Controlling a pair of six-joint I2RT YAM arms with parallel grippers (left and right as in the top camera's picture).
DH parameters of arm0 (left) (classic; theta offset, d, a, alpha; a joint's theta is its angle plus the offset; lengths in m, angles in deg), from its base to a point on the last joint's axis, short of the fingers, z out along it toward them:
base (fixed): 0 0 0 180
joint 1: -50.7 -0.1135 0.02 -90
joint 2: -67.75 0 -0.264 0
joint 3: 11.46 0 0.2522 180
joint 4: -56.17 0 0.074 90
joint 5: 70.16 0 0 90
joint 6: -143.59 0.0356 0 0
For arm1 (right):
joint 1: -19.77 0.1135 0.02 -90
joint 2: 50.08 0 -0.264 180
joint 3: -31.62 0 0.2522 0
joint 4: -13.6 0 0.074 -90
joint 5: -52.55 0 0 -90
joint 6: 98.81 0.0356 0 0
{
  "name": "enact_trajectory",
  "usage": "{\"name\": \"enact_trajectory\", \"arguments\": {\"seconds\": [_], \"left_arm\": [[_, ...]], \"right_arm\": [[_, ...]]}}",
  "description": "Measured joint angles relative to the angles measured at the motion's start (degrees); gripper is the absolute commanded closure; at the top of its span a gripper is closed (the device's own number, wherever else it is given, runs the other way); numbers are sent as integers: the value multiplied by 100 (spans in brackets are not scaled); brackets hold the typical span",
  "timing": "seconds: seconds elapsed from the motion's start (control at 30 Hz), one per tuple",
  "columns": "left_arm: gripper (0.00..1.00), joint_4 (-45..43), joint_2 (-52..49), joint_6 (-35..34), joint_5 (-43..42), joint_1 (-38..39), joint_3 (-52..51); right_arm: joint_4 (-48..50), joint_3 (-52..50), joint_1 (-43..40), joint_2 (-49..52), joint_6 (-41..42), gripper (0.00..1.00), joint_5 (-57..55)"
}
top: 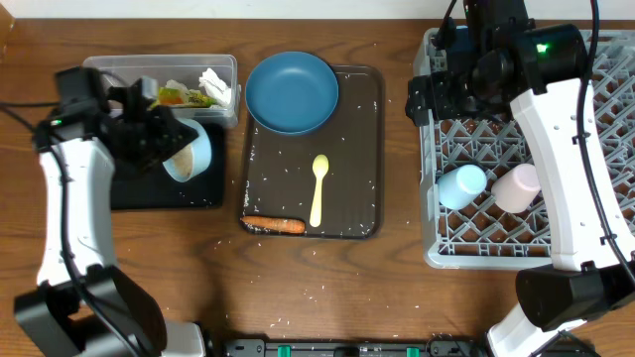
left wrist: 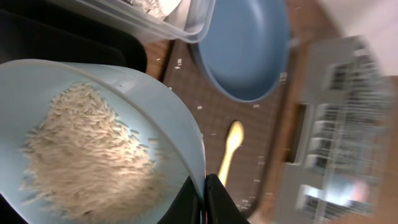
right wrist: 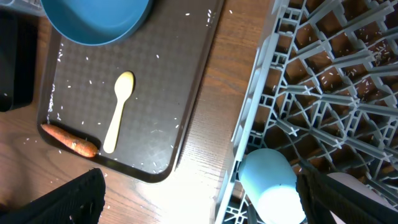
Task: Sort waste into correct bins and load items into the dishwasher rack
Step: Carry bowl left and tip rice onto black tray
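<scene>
1. At the far left, we see the left gripper clamped tight on the rim of a pale blue bowl. It holds the bowl tilted above the shallow black tray, and a heap of white rice lies inside the bowl.
2. Just behind the black tray (toward the top of the overhead view) stands the clear plastic box. It holds crumpled white paper and a small yellow wrapper.
3. In the middle, a dark brown serving tray lies on the wooden table.
4. A round dark blue plate sits at the serving tray's far left corner.
5. A pale yellow spoon lies lengthwise nearer us, its bowl end toward the plate.
6. An orange carrot stick lies along the serving tray's near edge, its end just beside the spoon's handle (we cannot tell whether they touch).
7. Loose rice grains are scattered over the serving tray and on the table in front of it.
8. At the right stands the large grey dishwasher rack. A light blue cup and a pink cup lie side by side in its near part.
9. The right gripper hovers over the rack's left edge with its jaws spread wide and nothing between them.
</scene>
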Motion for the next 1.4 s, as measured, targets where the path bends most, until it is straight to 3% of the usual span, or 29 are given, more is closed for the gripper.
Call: {"name": "enact_trajectory", "arguments": {"seconds": [0.33, 0.57, 0.8, 1.17, 1.4], "left_arm": [[94, 33, -1180, 468, -2728, -977, -48], [94, 35, -1768, 610, -3971, -1445, -55], [94, 44, -1818, 546, -4413, -1718, -61], [94, 146, -1818, -437, -4546, -1827, -61], [94, 258, -1818, -708, -4562, -1827, -61]], "right_arm": [[-87, 0, 0, 0, -68, 4, -4], [-101, 0, 0, 0, -92, 3, -9], [-105, 0, 0, 0, -92, 3, -9], [-114, 0, 0, 0, -92, 3, -9], [-120, 0, 0, 0, -98, 3, -9]]}}
